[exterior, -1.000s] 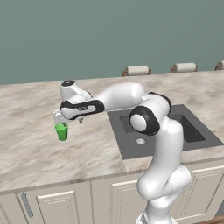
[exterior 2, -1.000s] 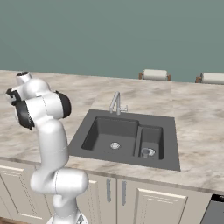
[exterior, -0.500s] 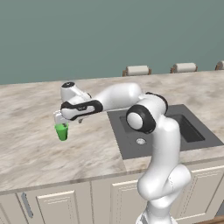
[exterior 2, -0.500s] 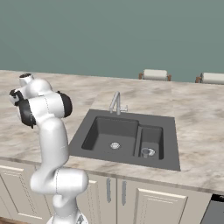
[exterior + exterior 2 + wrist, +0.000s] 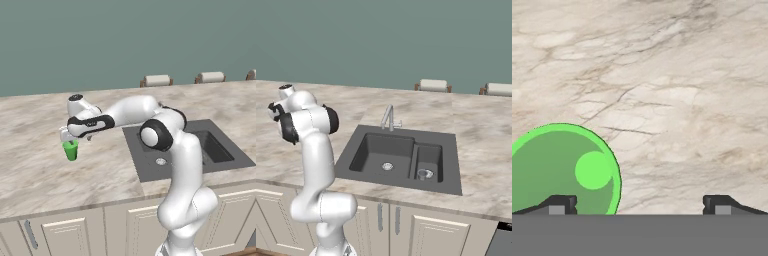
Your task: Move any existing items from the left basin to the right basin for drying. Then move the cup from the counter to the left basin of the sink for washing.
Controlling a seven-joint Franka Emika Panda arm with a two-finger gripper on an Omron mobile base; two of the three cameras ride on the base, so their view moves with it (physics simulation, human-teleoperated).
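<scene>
- Gripper (image 5: 640,204): jaws spread fully apart, nothing held, pointing straight down at the counter (image 5: 677,75).
- Cup (image 5: 562,169): upright on the counter below the hand, rim up, axis vertical.
- Key relation: the cup sits off-centre, under the hand view's left fingertip (image 5: 559,204) rather than between the two.
- Judgement: a sideways correction toward the cup is needed before descending.

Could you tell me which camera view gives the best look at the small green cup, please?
The left base view: the small bright green tapered plastic cup stands whole on the marbled stone counter. The hand view shows it from above, cut off. In the right base view the arm blocks it.
</scene>
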